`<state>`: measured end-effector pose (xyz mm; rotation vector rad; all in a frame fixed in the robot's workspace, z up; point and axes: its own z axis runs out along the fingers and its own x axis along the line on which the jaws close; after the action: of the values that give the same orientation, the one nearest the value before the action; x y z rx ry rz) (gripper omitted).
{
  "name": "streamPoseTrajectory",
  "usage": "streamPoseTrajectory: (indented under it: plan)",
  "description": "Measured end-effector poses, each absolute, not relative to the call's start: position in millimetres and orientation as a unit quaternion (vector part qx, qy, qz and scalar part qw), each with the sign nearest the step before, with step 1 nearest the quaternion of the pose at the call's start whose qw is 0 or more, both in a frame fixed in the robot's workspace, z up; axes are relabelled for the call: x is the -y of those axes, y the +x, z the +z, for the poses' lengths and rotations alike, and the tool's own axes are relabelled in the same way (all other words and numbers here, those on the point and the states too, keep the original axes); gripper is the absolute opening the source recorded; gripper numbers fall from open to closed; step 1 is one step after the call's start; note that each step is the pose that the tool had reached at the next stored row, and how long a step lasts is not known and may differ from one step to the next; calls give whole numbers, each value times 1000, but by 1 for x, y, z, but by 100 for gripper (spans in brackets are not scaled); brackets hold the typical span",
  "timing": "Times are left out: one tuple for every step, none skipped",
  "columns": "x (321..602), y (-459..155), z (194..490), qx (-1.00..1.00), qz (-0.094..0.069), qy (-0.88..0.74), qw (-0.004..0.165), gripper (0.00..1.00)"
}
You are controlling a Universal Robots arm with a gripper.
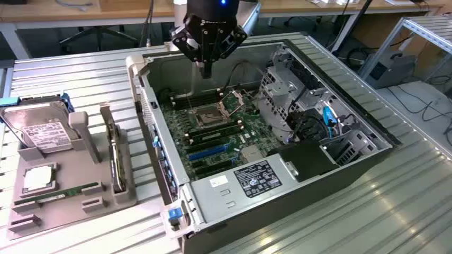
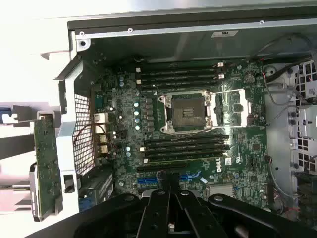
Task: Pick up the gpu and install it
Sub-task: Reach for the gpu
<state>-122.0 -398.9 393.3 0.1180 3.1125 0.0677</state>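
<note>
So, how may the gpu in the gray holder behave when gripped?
The gpu is a thin flat board: probably stiff and light. Standing edge-on in the gray holder, it may tip if nudged sideways.

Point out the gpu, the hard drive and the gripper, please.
gpu [image 1: 116, 156]: exterior view, on its thin upper edge.
hard drive [image 1: 41, 133]: exterior view, on its white label.
gripper [image 1: 206, 73]: exterior view, at its shut fingertips.

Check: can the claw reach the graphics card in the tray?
Probably yes: the graphics card stands on edge in the tray, top edge bare; the shut claw hangs over the open case.
</note>
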Motion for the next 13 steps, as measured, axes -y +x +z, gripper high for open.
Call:
streamPoseTrajectory:
  plan:
    - [399, -122, 393, -999, 22, 38, 13, 11]
    - [399, -122, 393, -999, 22, 38, 13, 11]
    - [399, -123, 393, -999, 22, 38, 13, 11]
    - [399, -124, 393, -999, 22, 38, 13, 11]
    - [399, -124, 393, -999, 22, 38, 13, 11]
    - [399, -124, 393, -999, 22, 38, 13, 11]
    - [399, -124, 393, -999, 22, 38, 13, 11]
    - [399, -124, 393, -999, 22, 38, 13, 11]
    - [399, -125, 393, -999, 22, 38, 13, 11]
    - [399, -125, 393, -999, 22, 38, 13, 11]
    - [399, -125, 393, -999, 22, 38, 13, 11]
    - [399, -125, 393, -999, 22, 38, 13, 11]
    - [399, -125, 393, -999, 22, 38, 13, 11]
